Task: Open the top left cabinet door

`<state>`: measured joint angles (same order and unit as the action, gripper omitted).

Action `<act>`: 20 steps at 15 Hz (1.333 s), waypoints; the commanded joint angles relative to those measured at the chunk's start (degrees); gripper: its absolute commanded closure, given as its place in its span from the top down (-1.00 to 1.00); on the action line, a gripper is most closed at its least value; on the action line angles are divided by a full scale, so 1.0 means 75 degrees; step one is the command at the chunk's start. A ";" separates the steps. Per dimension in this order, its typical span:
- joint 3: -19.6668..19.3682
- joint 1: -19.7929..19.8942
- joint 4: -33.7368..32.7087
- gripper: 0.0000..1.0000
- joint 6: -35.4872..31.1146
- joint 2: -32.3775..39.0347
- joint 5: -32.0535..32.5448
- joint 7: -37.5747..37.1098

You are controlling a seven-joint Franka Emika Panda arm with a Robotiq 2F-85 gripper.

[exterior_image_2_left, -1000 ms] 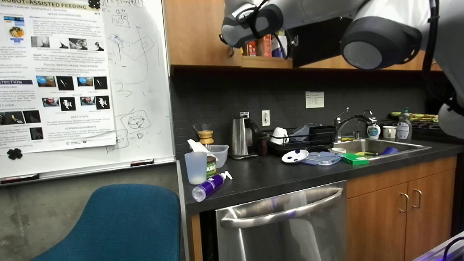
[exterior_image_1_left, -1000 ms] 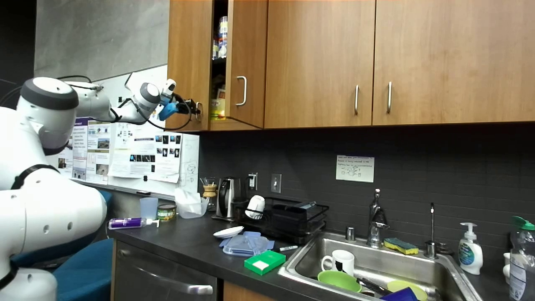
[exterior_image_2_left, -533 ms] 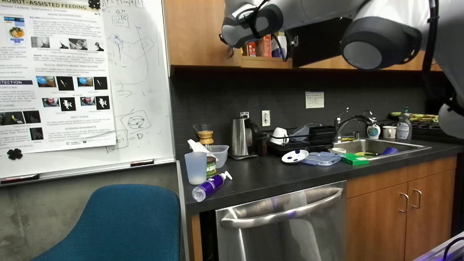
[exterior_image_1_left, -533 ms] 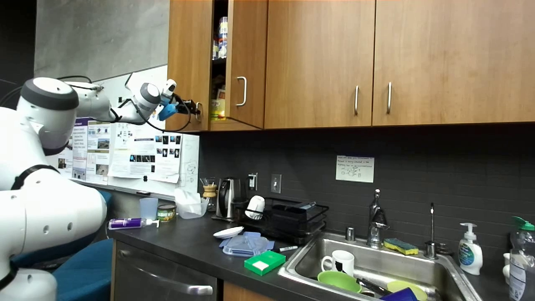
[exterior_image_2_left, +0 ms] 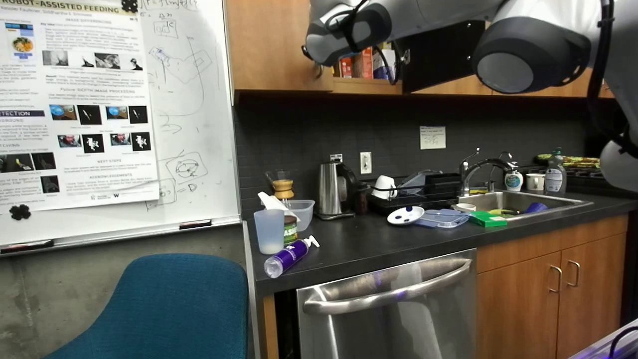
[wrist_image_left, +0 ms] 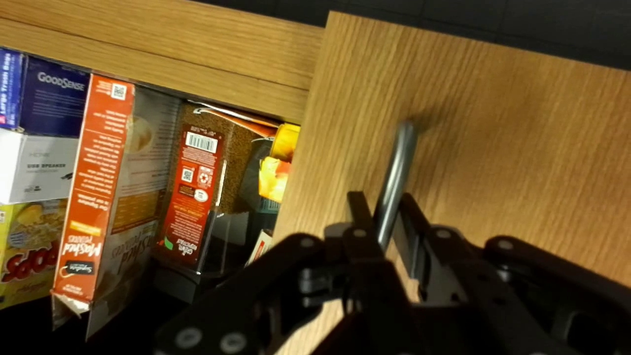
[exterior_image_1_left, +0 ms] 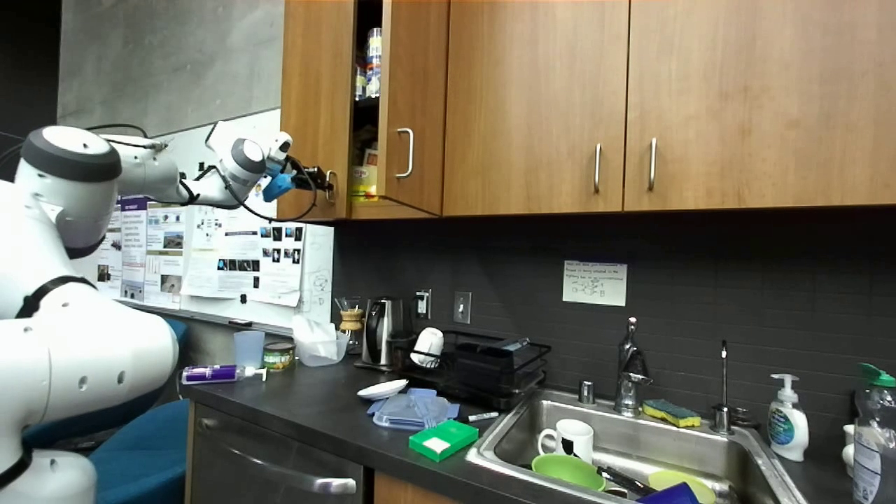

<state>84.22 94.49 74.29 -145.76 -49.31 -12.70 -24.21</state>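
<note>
Clenched, the claw shows along the bottom of the wrist view. Well below it runs a dark counter, and to its left in both exterior views hangs a whiteboard. The white arm carrying it is to its left in an exterior view. Two wide wooden doors, looking shut, hang to the claw's right. A steel-fronted dishwasher stands well beneath it, under the counter. Right before the claw is the top left cabinet door, a tall, narrow wooden panel; whether it sits slightly ajar, I cannot tell. Just right of the claw in an exterior view, the neighbouring door stands swung out, shelved goods showing between the two. Below and well to the claw's right lies a steel sink, with a black dish rack just beside it on the side nearer the claw. A steel kettle stands upright below the claw. Left of the claw in the wrist view stands a red box of mashed potatoes. Slimmest of all, the silver bar handle of that top left cabinet door sits between the claw's two fingers, grasped.
</note>
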 commanded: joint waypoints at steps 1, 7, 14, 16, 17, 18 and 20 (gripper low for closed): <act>-0.0767 -0.0764 0.0613 -0.91 -0.0183 -0.0097 0.0338 0.0077; -0.1380 -0.1797 0.1600 -0.91 -0.0562 -0.0252 0.0719 0.0098; -0.1890 -0.2762 0.2795 -0.91 -0.1483 -0.0328 0.1002 0.0117; -0.2055 -0.2970 0.3110 -0.91 -0.1748 -0.0375 0.1078 0.0147; -0.2136 -0.3110 0.3274 -0.91 -0.1863 -0.0365 0.1112 0.0177; -0.2224 -0.3242 0.3415 -0.91 -0.1921 -0.0394 0.1142 0.0183; -0.2474 -0.3581 0.3704 -0.91 -0.1917 -0.0518 0.1228 0.0178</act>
<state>73.13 73.40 96.60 -160.39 -50.66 -6.18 -25.10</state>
